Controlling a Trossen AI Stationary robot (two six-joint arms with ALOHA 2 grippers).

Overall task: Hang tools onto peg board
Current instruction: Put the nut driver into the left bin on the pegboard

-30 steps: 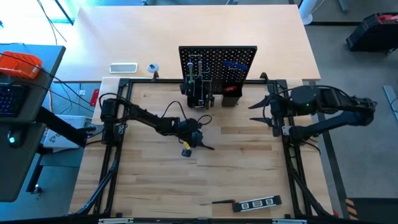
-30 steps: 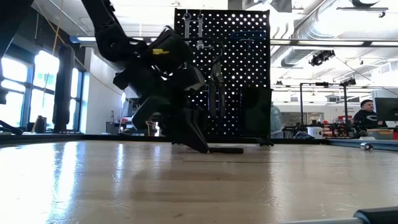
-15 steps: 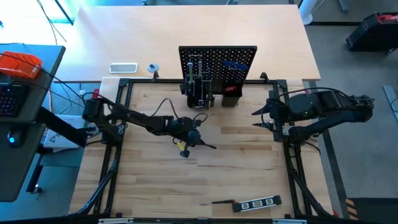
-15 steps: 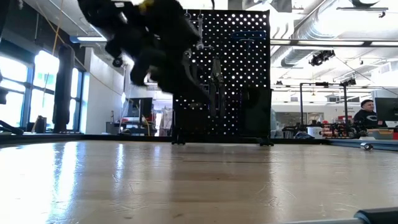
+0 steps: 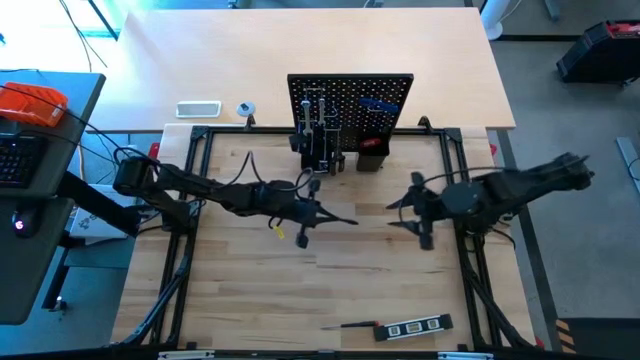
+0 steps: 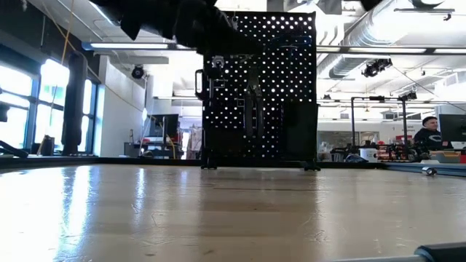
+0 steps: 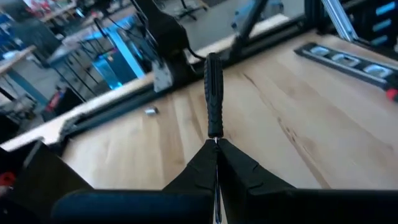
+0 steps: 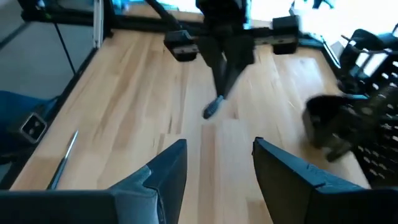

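Observation:
My left gripper (image 5: 314,212) hangs over the middle of the table, in front of the peg board (image 5: 350,95), shut on a black-handled screwdriver (image 5: 340,218). The left wrist view shows the handle (image 7: 213,93) reaching out past the fingertips. My right gripper (image 5: 405,210) stands open to the right of it, fingers toward the screwdriver, with nothing between them (image 8: 217,165). Hung tools show on the board, among them a blue-handled hex key (image 5: 378,103), and black holder boxes (image 5: 322,155) stand at its base. In the low view the board (image 6: 258,87) stands upright and the left arm (image 6: 182,18) is at the top edge. My left gripper pinches the screwdriver's thin metal shaft (image 7: 216,143) between its two fingers, right where it meets the handle. The tool runs along the fingers, and its handle sticks out ahead toward the table's right. It is lifted clear of the table, nearly level.
A black level (image 5: 413,327) and a thin screwdriver (image 5: 347,325) lie near the table's front edge. A white tray (image 5: 198,109) and a small roll (image 5: 245,108) sit beyond the black frame rail (image 5: 200,135) at the far left. Bare wood lies between the grippers and the front edge.
My left gripper, still shut, has risen from the tabletop and tipped up toward level. The screwdriver has come up with it, from lying on the wood to hanging clear. My right gripper has come down and swung toward the table's centre and near side, still open.

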